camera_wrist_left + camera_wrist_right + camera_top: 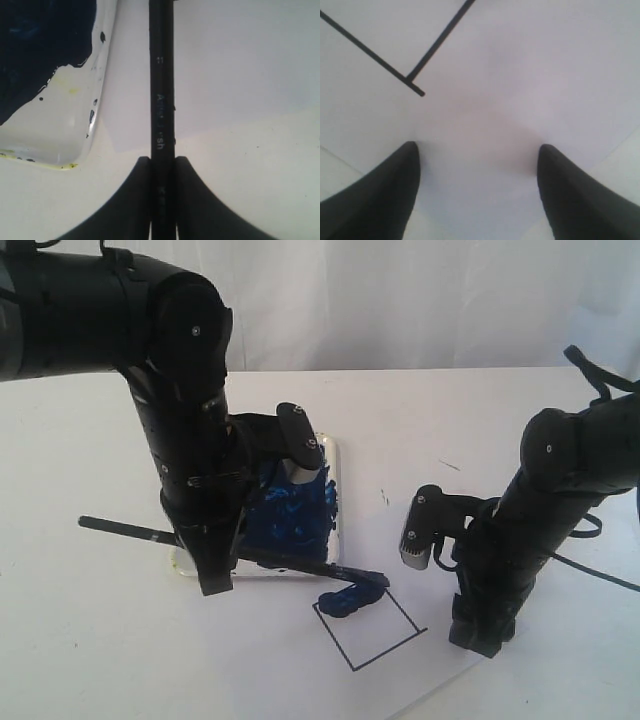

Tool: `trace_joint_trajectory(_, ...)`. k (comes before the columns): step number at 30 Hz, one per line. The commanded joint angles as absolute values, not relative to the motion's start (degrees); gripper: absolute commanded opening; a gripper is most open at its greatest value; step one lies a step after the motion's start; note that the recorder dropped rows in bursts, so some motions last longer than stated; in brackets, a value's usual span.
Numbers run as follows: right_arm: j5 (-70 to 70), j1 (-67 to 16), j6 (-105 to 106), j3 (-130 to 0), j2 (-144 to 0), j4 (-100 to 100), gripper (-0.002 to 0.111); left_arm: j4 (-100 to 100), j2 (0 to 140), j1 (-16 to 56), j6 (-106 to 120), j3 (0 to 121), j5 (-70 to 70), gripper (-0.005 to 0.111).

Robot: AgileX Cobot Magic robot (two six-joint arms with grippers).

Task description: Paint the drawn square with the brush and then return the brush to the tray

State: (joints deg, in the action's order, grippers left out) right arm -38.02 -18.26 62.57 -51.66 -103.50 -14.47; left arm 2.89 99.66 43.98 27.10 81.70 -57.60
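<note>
My left gripper point(214, 580) is shut on the brush point(300, 564), a long thin black stick lying nearly level across the tray's near edge. Its blue bristle tip rests at the drawn square's point(372, 632) upper corner, where a dark blue smear covers part of the inside. In the left wrist view the brush point(161, 100) runs straight out between the closed fingers point(135, 200), beside the tray's rim point(95, 110). The cream tray point(338, 502) holds thick blue paint. My right gripper point(474, 632) stands open on the paper to the right of the square, and its view shows a square corner point(409, 79).
The white paper sheet point(300, 680) lies on a white table, with its front edge near the right gripper. Both black arms rise over the scene, the left one hiding much of the tray. A white backdrop closes the far side.
</note>
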Motion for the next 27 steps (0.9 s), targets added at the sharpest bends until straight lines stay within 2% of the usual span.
trace_joint_trajectory(1, -38.33, -18.31, 62.72, -51.21, -104.87, -14.92, 0.063, 1.05, 99.40, 44.07, 26.67, 81.34, -57.75, 0.000)
trace_joint_trajectory(27, -38.08, -18.31, 62.72, -51.21, -104.87, -14.92, 0.063, 0.46, 102.43, 44.07, 30.25, 81.34, -61.01, 0.000)
